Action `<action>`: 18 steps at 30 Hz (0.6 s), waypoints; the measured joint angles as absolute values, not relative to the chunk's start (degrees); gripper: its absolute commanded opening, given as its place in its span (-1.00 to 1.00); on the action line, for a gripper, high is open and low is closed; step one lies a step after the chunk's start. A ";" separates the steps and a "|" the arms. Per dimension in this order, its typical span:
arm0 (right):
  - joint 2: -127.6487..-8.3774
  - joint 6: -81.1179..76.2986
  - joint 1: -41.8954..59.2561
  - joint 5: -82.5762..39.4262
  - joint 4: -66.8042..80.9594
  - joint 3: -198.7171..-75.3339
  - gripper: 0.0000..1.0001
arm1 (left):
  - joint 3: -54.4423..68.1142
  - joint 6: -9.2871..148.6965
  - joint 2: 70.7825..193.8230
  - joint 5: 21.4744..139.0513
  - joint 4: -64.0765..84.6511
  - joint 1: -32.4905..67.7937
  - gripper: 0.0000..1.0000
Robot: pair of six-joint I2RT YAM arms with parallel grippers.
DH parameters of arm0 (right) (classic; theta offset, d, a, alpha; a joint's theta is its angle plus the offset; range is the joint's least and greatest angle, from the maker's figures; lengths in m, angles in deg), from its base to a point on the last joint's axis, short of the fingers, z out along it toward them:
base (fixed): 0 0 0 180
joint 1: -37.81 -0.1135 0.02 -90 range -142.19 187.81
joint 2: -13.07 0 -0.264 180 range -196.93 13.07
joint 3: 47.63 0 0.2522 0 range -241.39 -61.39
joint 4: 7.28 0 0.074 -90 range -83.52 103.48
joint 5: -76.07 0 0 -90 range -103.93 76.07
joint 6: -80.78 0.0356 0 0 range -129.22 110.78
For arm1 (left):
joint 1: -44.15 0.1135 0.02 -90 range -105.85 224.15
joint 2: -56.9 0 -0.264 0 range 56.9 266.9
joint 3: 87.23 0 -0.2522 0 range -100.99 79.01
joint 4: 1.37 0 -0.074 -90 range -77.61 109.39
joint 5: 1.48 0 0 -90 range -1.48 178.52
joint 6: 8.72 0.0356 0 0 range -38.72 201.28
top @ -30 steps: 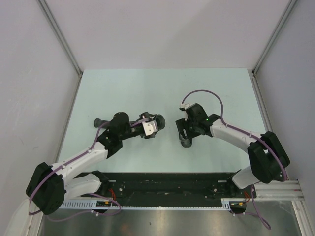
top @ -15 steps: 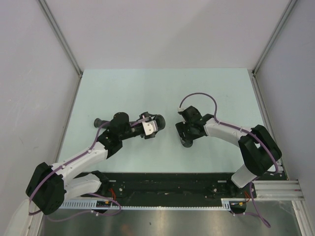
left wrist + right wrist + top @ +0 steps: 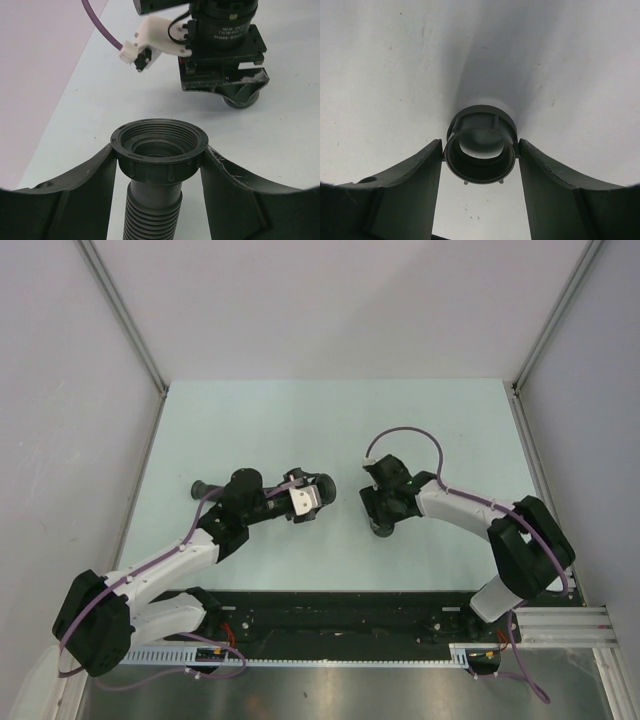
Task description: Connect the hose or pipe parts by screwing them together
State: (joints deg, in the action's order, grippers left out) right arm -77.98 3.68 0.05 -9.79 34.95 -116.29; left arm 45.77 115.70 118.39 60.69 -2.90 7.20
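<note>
Moved since the earlier frame: right arm, elbow swung inward; jaws of the right end effector [image 3: 480, 149] narrower about the nut [image 3: 480, 156]. Left arm unchanged, same pose and grip.

Item 1, tube [image 3: 156, 172]. Black, ribbed body, wider collar with inner thread at the top. Held off the table [image 3: 260, 430] in the left end effector [image 3: 159, 152], whose jaws are clamped on the collar from both sides. Collar mouth faces the right end effector. Lower end cut off by the bottom edge of the left wrist view. In the top view it is hard to tell from the dark wrist parts around it.

Item 2, nut. Small black ring with short ribs, standing on the table right of centre, open end up. It sits between the right fingers [image 3: 412, 187], which stand at a middling width, one at each side of the ring. Whether the pads touch or just clear it cannot be told, so no grip is confirmed. In the top view the nut is mostly hidden under the end effector, only a dark edge showing. The left wrist view shows only a sliver of it below the fingers.

Item 3, purple cable [image 3: 415, 432]. Loops above the right wrist.

Tube and nut are apart, not joined.
</note>
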 measured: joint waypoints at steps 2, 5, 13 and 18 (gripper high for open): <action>-76.43 2.37 0.79 -9.86 34.69 -116.29 -0.32 | 45.77 115.63 118.39 60.49 -2.88 7.18 -1.00; -70.61 -1.00 3.22 -12.72 30.60 -115.19 -0.41 | 45.77 115.33 118.39 59.95 -2.88 7.18 -1.00; -50.07 -10.98 7.00 -30.95 1.05 -105.16 -0.36 | 45.77 114.58 118.39 57.89 -2.85 7.16 -0.99; -49.78 -17.48 7.98 -45.51 -11.63 -100.90 -0.35 | 45.77 114.26 118.39 55.75 -2.85 7.16 -1.00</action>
State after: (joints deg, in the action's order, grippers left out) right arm -49.78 -17.48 7.98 -45.51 -11.63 -100.90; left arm 45.77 114.26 118.39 55.75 -2.85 7.16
